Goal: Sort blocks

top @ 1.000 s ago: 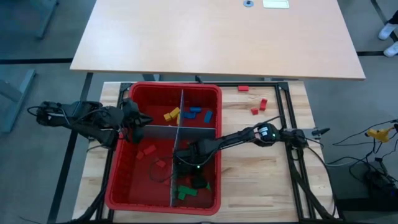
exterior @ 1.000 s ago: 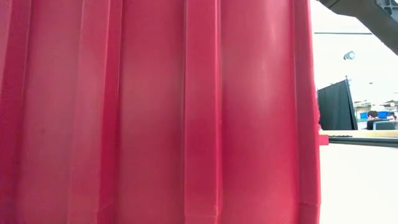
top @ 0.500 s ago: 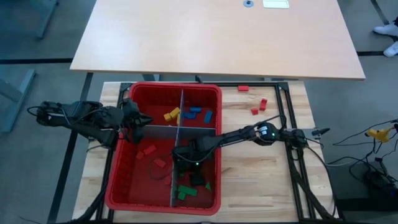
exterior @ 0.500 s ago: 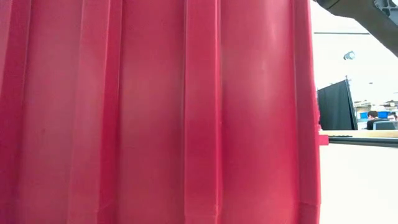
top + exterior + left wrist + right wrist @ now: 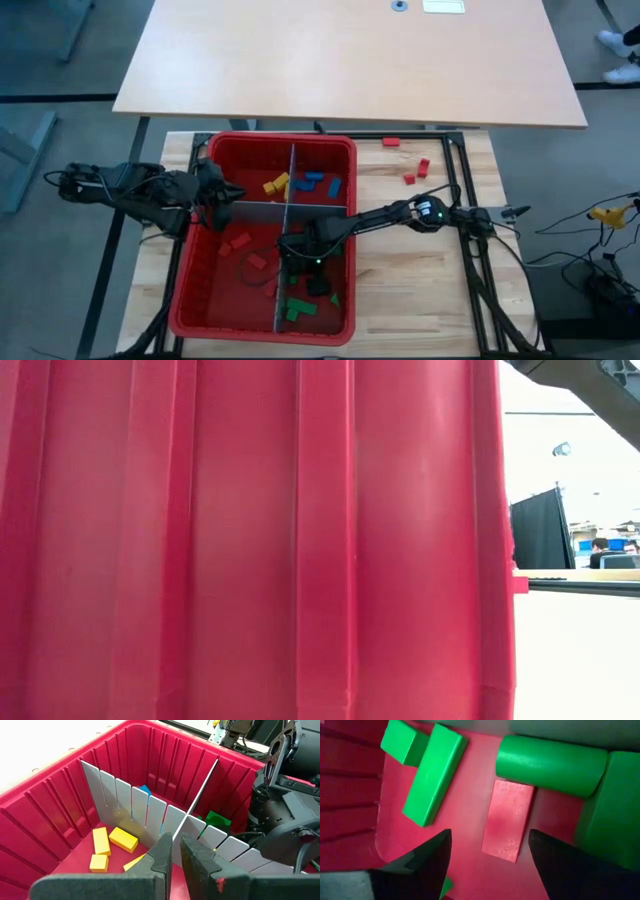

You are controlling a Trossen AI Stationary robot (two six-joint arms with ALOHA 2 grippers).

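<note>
A red bin is split by grey dividers into four compartments: yellow blocks far left, blue blocks far right, red blocks near left, green blocks near right. My right gripper reaches down into the green compartment and is open. A red block lies flat on the bin floor between its fingers, among green blocks, untouched. My left gripper is at the bin's left wall, nearly closed above the cross divider's left end. My left gripper has nothing between its two nearly closed fingers. It comes level from the table's left, along the divider. The divider stands upright in the bin.
Three loose red blocks lie on the wooden table right of the bin, toward the far edge. The bin's red wall fills most of the low view. A large tan tabletop lies beyond the far edge.
My right gripper has edged slightly toward the table's far edge inside the green compartment, staying open. My left arm has kept still.
</note>
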